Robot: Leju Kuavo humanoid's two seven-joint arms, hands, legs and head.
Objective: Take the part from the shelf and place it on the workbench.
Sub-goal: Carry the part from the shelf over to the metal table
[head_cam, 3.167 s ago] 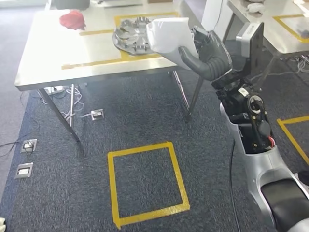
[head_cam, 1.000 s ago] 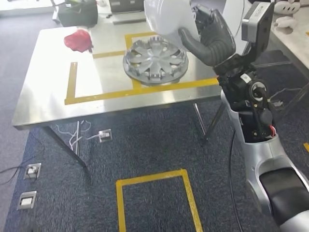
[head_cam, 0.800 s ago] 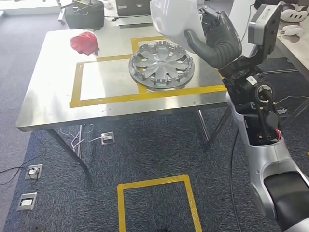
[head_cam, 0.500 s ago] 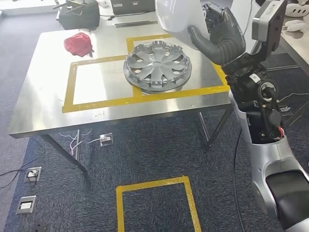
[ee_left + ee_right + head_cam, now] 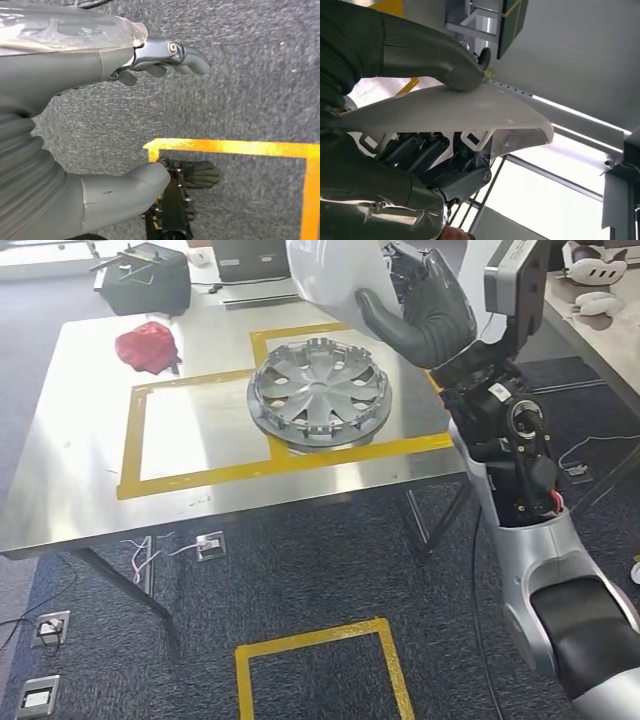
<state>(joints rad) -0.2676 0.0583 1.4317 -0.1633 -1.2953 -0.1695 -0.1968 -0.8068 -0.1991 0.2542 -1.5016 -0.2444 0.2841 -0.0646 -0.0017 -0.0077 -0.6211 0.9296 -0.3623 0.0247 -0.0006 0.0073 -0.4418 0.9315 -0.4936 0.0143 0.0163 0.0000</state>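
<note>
I have my right hand [image 5: 423,305] clamped on the white part [image 5: 336,270], held high to clear the table [image 5: 68,490]; left hand [image 5: 113,60] hangs empty, fingers [image 5: 188,52] apart.

Your right arm: raised, forearm silver. Right hand [image 5: 423,302]: thumb (thick, grey) pressed on top of the white part [image 5: 336,272], fingers beneath. Left hand [image 5: 113,75]: hanging, fingers apart, holding nothing.

The middle of the workbench [image 5: 90,490] is taken up by a silver wheel cover [image 5: 320,393]. Bare steel inside the yellow tape outline [image 5: 134,445] is left open at 9 o'clock of it; a red cloth [image 5: 147,346] is found at 10 o'clock.
</note>
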